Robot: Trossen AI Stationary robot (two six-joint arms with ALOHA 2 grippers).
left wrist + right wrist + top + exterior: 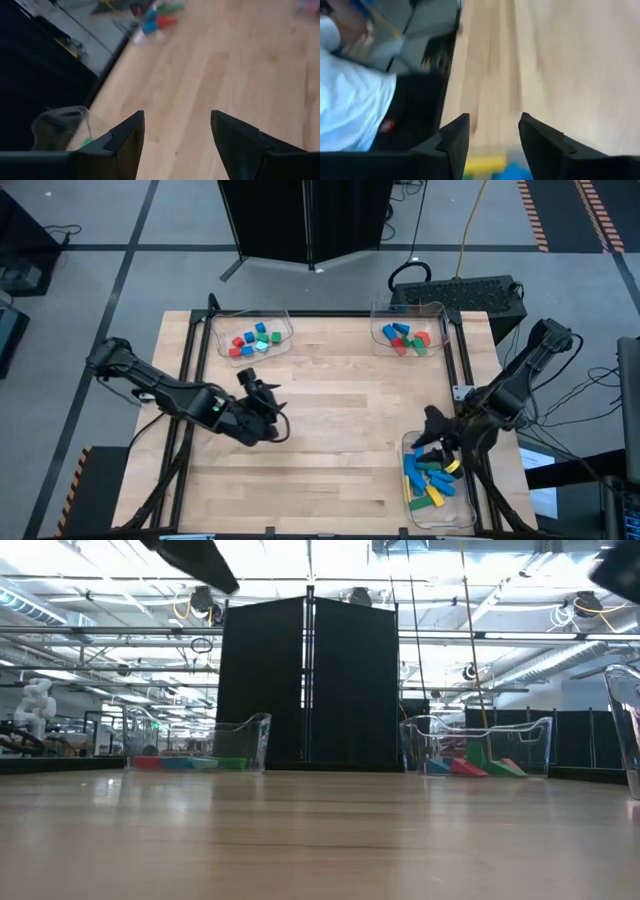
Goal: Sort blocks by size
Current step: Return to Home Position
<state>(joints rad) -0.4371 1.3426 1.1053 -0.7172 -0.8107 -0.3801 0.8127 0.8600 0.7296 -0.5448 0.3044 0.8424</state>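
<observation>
Three clear trays hold the blocks. Small cubes (250, 342) lie in the far left tray (285, 330), mid-size blocks (405, 338) in the far right tray (440, 315), and longer bars (428, 480) in the near right tray (410, 442). My left gripper (268, 400) hovers open over bare wood left of the table's middle, with nothing between its fingers (177, 114). My right gripper (428, 438) hangs open above the far end of the near right tray. Its wrist view (495, 116) shows yellow and blue bars (485, 164) below the gap.
Bare wood fills the table's middle (350, 410). A black frame (190, 380) runs along the table's left and right edges. A black box (470, 290) sits beyond the far right corner. A person in white (350, 105) stands off the table's edge.
</observation>
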